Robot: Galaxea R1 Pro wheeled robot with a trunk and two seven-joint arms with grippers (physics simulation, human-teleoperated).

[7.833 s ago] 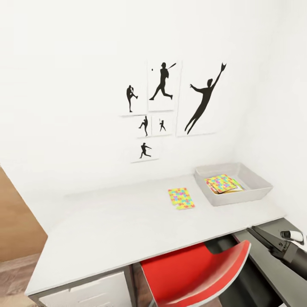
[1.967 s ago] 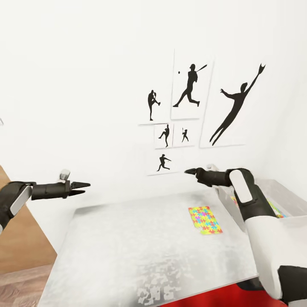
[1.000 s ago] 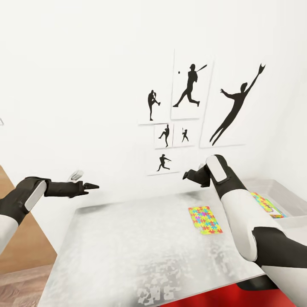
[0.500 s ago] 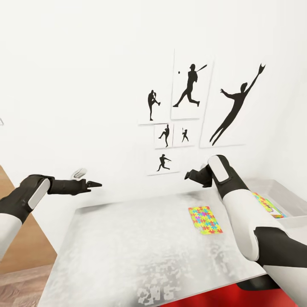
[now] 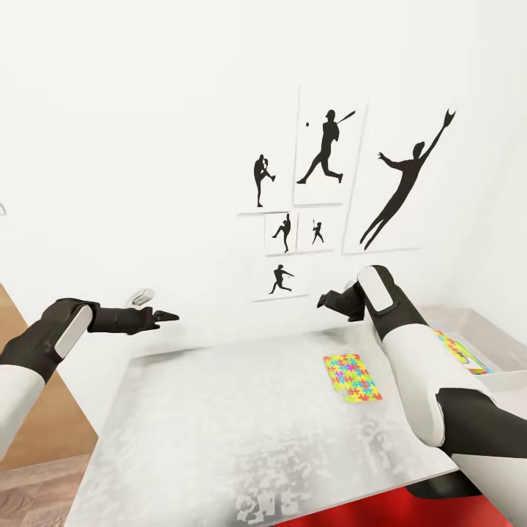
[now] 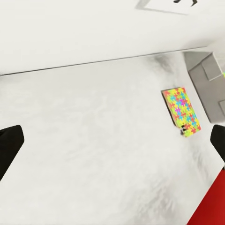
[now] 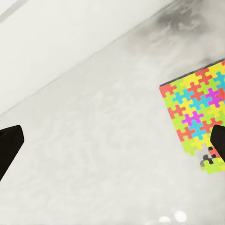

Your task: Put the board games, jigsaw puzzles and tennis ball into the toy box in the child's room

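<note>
One jigsaw puzzle [image 5: 352, 377] [image 6: 182, 111] [image 7: 199, 112] lies flat on the table [image 5: 219, 424], just left of the toy box [image 5: 489, 322] [image 6: 205, 77]. A second jigsaw puzzle [image 5: 451, 346] lies inside the toy box, partly hidden by my right arm. My right gripper [image 5: 323, 300] [image 7: 112, 140] hovers open above the table, beyond the loose puzzle. Over the table's far left corner my left gripper [image 5: 170, 317] [image 6: 112, 145] is open and holds nothing. The board games, the tennis ball and the bed are out of view.
A white wall with black sports silhouette prints [image 5: 329, 183] stands right behind the table. A red chair [image 5: 380, 516] [image 6: 213, 206] sits at the table's near edge. Wood floor [image 5: 36, 476] shows at the left.
My left gripper has crept a little to the right along the wall. The right arm, raised and turned two seconds ago, has hardly moved since. The puzzles lie where they were.
</note>
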